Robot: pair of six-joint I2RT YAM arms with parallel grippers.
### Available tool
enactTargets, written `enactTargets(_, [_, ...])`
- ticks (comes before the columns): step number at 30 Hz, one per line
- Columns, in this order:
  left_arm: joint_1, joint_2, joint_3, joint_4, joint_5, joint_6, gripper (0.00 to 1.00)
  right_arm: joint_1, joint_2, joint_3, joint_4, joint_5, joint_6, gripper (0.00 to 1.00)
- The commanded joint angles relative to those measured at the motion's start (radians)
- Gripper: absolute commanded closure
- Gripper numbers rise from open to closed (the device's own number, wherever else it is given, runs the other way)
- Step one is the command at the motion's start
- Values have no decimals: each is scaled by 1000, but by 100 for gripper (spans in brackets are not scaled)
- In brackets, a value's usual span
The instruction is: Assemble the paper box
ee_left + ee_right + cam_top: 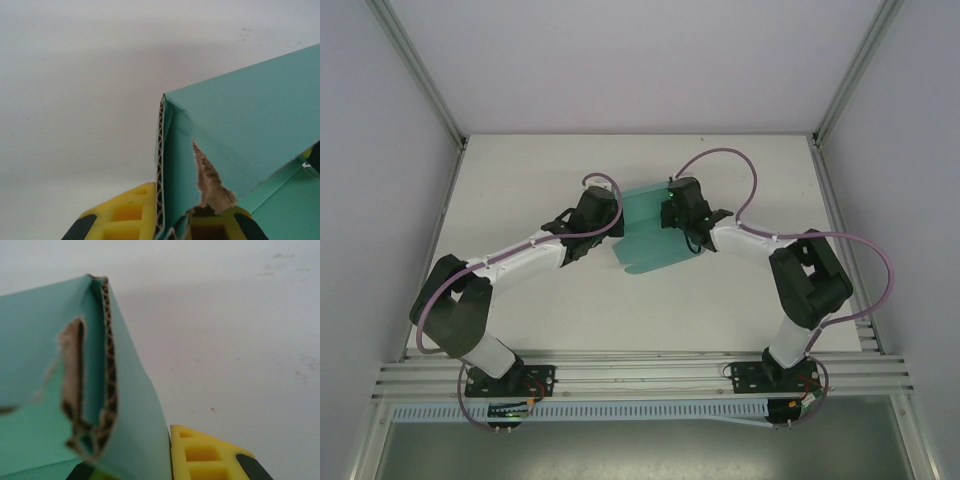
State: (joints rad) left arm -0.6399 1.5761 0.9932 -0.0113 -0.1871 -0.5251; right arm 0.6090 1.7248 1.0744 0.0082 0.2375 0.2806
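1. Mid-table, between both grippers, we see the teal paper box (pixel 648 245), partly folded, flaps toward the arm bases.
2. Torn brown patches mark its card near both held edges.
3. Left gripper (pixel 608 222) at the box's left edge, yellow fingers (pixel 120 220) pinching a corrugated wall.
4. Right gripper (pixel 672 212) at the far right edge, likewise clamped on card.
5. White table (pixel 520 180) below; contact unclear.

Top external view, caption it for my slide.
The left end effector and right end effector pinch opposite edges of the teal paper box.
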Motion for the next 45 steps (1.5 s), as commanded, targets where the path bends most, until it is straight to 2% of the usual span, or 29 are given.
enactTargets(1, [26, -46, 8, -7, -90, -43, 100, -52, 58, 48, -228, 403, 9, 100])
enactTargets(6, [26, -57, 15, -44, -122, -46, 100, -52, 108, 114, -383, 629, -20, 100])
enactTargets(10, [26, -66, 15, -67, -144, -59, 100, -62, 176, 195, -567, 815, 56, 97])
enactTargets(14, [26, -56, 27, -108, -171, -71, 100, -78, 200, 229, -681, 901, 188, 94])
enactTargets(18, [26, -44, 37, -125, -178, -75, 100, -76, 214, 263, -754, 977, 267, 93])
enactTargets(21, [26, -30, 44, -128, -173, -77, 100, -71, 213, 283, -749, 983, 281, 93])
enactTargets(23, [26, -17, 51, -134, -170, -78, 100, -65, 189, 264, -636, 913, 219, 91])
enactTargets(24, [26, -10, 55, -136, -166, -80, 100, -59, 157, 220, -502, 842, 138, 90])
enactTargets(26, [26, 0, 58, -132, -158, -78, 100, -51, 86, 129, -272, 644, 36, 82])
enactTargets(29, [25, 8, 58, -117, -147, -70, 100, -57, -10, 14, -15, 293, 0, 67])
enactTargets(30, [25, 9, 58, -112, -142, -67, 100, -60, -29, -8, 40, 206, -9, 66])
enactTargets(32, [26, 10, 58, -100, -135, -59, 100, -60, -61, -37, 134, 47, -54, 48])
enactTargets(34, [26, 12, 57, -93, -129, -55, 100, -60, -84, -50, 176, -95, -88, 34])
enactTargets(36, [25, 17, 57, -90, -127, -52, 100, -61, -108, -57, 195, -209, -103, 26])
enactTargets(37, [26, 18, 56, -87, -125, -49, 100, -62, -123, -60, 198, -268, -114, 19])
enactTargets(39, [26, 22, 56, -82, -123, -46, 100, -64, -153, -72, 209, -353, -110, 14])
enactTargets(40, [26, 22, 57, -78, -121, -44, 100, -66, -166, -78, 211, -389, -107, 8])
enactTargets(43, [26, 22, 56, -71, -117, -41, 100, -73, -208, -97, 214, -440, -98, 1])
enactTargets(45, [26, 19, 54, -65, -115, -34, 100, -77, -237, -113, 210, -429, -90, 1])
